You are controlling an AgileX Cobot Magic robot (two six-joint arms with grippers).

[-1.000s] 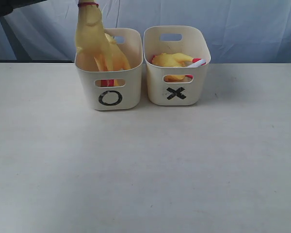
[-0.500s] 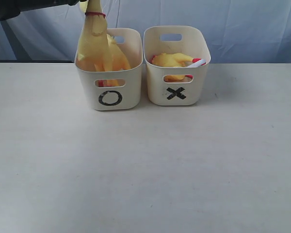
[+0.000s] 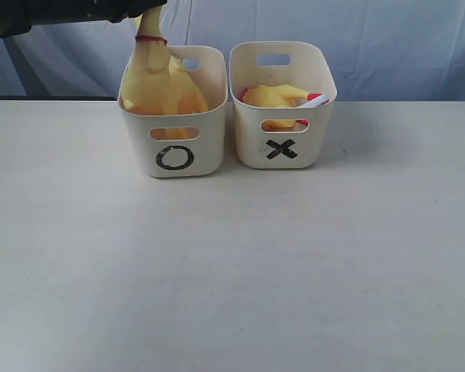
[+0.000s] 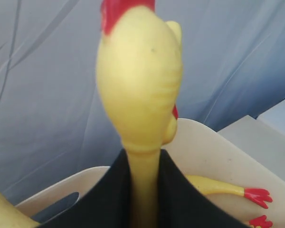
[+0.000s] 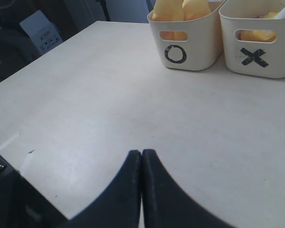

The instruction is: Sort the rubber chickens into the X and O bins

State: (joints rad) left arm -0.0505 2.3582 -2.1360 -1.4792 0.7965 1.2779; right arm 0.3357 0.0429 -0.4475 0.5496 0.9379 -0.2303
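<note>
You have the left pincer [image 3: 142, 9] clenched on the neck of a long yellow rubber chicken with a red comb and red neck band [image 3: 150, 74]. In the left wrist view the two black fingers [image 4: 180, 199] of that pincer [image 4: 143, 190] press against the neck from either side, just below the chicken's head [image 4: 140, 85]. The chicken hangs roughly upright, its body down inside the cream plastic tub marked with a black O [image 3: 205, 136] and its neck and head above the rim. A yellow leg with red feet [image 4: 254, 194] lies inside the X tub; I cannot tell which chicken it belongs to. Just beside the O tub, to the right in the exterior view, stands the matching cream tub marked with a black X [image 3: 314, 132]. It holds a shorter yellow rubber chicken [image 3: 273, 95] with a white tube [image 3: 318, 100] at the rim. Both tubs sit on the pale desk [image 3: 232, 271]. Your right pincer [image 5: 141, 164] is clenched on nothing, its fingertips touching, above a bare part of the desk and well apart from the tubs.
</note>
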